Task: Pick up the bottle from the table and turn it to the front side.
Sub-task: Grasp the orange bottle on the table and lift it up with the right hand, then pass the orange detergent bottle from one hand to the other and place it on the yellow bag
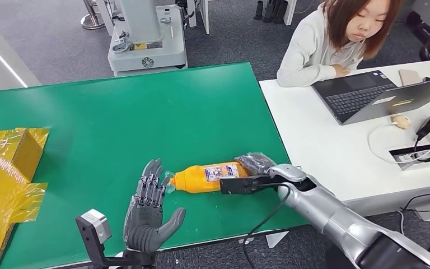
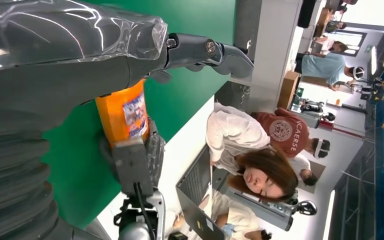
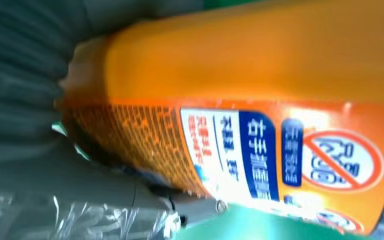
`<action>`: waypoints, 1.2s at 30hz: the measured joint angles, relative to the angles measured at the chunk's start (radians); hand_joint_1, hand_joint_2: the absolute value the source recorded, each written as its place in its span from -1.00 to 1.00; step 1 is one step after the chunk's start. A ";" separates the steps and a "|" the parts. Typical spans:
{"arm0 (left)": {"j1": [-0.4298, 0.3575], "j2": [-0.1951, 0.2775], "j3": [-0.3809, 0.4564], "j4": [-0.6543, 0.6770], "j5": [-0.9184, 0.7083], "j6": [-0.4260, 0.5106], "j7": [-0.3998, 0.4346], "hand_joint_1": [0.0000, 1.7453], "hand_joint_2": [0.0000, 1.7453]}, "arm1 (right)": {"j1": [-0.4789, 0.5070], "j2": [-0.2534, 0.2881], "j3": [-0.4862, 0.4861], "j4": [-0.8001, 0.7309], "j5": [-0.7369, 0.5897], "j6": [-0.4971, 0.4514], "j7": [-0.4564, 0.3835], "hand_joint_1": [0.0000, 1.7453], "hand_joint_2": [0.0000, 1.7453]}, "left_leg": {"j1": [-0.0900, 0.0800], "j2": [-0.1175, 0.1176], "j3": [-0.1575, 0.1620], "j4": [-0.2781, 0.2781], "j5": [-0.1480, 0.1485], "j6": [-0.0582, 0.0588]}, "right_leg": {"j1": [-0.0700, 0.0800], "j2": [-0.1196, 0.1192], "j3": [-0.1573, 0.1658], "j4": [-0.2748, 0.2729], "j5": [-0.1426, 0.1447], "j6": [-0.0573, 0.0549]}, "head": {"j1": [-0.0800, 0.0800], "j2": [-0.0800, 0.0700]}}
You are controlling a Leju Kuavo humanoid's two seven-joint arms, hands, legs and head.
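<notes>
I see left hand (image 1: pixel 147 210) open, fingers spread, fingertips just beside the cap end of the bottle (image 1: pixel 210 177). Bottle lies flat on the green bench (image 1: pixel 117 120), long axis left-right, cap pointing left, near the bench's front edge with open green behind it. Right hand (image 1: pixel 256 168) grips its base end.

The head camera looks down from high over the green table (image 1: pixel 117 117). Each wrist camera sits close behind its own hand, views turned. All three share the orange bottle (image 1: pixel 210 177), the right one tightest.
</notes>
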 joint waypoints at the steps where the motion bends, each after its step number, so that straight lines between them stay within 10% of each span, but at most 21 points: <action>1: 0.003 0.000 0.001 -0.001 -0.005 0.006 -0.001 -1.00 1.00 | 0.023 0.005 -0.020 -0.006 -0.092 0.024 -0.050 1.00 1.00 | 0.000 0.000 0.000 0.000 0.000 0.000 | 0.000 0.000 0.000 0.000 0.000 0.000 | 0.000 0.000; 7: 0.009 0.001 0.006 -0.001 -0.030 0.047 -0.021 -1.00 1.00 | 0.206 0.070 -0.152 -0.047 -0.626 0.111 -0.231 1.00 1.00 | 0.000 -0.004 -0.004 0.000 0.000 0.000 | 0.000 -0.004 -0.003 0.000 0.000 0.000 | 0.000 0.000; 16: 0.010 0.002 0.006 -0.001 -0.035 0.102 -0.051 -1.00 1.00 | 0.297 0.159 -0.184 -0.080 -0.865 0.069 -0.235 1.00 1.00 | 0.000 -0.003 -0.005 -0.001 0.000 0.000 | 0.000 -0.004 -0.004 0.000 -0.001 0.000 | 0.000 0.000; 27: -0.009 0.004 0.006 0.001 -0.022 0.049 -0.028 -1.00 1.00 | 0.381 0.185 -0.194 -0.198 -0.823 -0.022 -0.254 1.00 1.00 | 0.000 -0.003 -0.005 -0.001 0.000 0.000 | 0.000 -0.004 -0.005 0.000 -0.001 0.000 | 0.000 0.000; 36: -0.238 0.042 0.010 0.150 0.020 -0.157 0.088 -1.00 1.00 | 0.284 0.185 -0.160 -0.295 -0.692 0.029 -0.254 1.00 1.00 | 0.000 -0.002 -0.005 -0.001 0.004 -0.002 | 0.000 -0.003 -0.005 0.001 0.003 -0.002 | 0.000 0.000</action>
